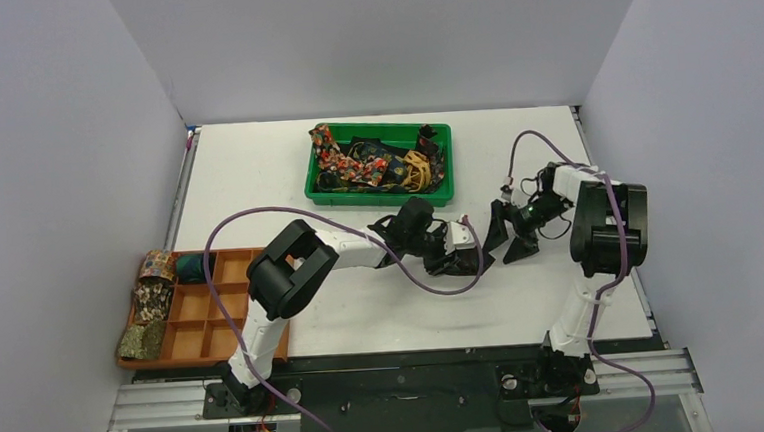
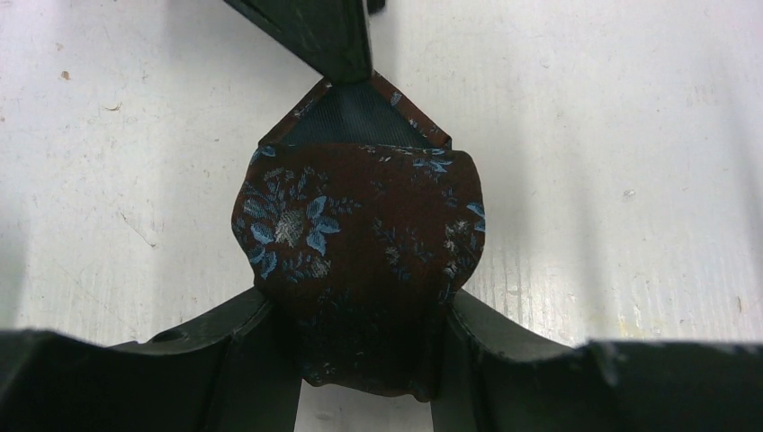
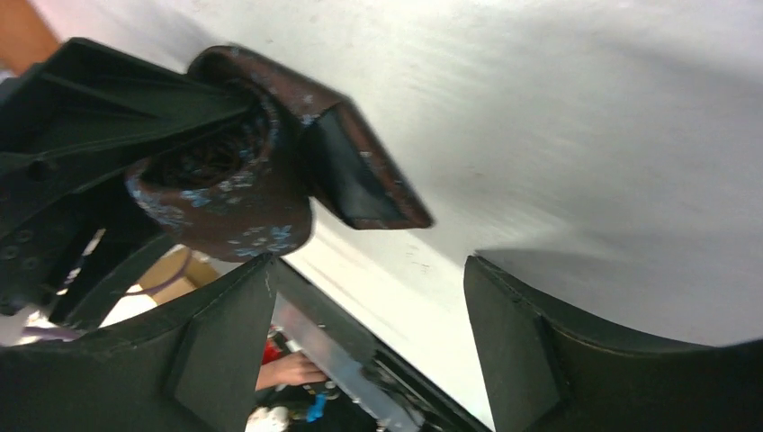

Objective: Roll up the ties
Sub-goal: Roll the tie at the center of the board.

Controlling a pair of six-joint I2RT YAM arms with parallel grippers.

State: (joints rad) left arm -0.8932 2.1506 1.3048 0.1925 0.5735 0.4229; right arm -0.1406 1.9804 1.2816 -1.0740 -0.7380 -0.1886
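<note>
Left claw [image 2: 360,310] clamps rolled tie [image 2: 360,234]; right claw [image 3: 367,270] spread at tip, contact unclear.

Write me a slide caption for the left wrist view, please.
Left gripper holds a rolled maroon floral tie over the white table, pointed tip out.

The top camera looks down from above and behind, far off, taking in the whole table [image 1: 364,317], the left gripper [image 1: 464,258] and the right gripper [image 1: 510,236]. Each wrist camera looks closely along its own fingers; both share the rolled tie [image 2: 360,234], from opposite sides.
</note>
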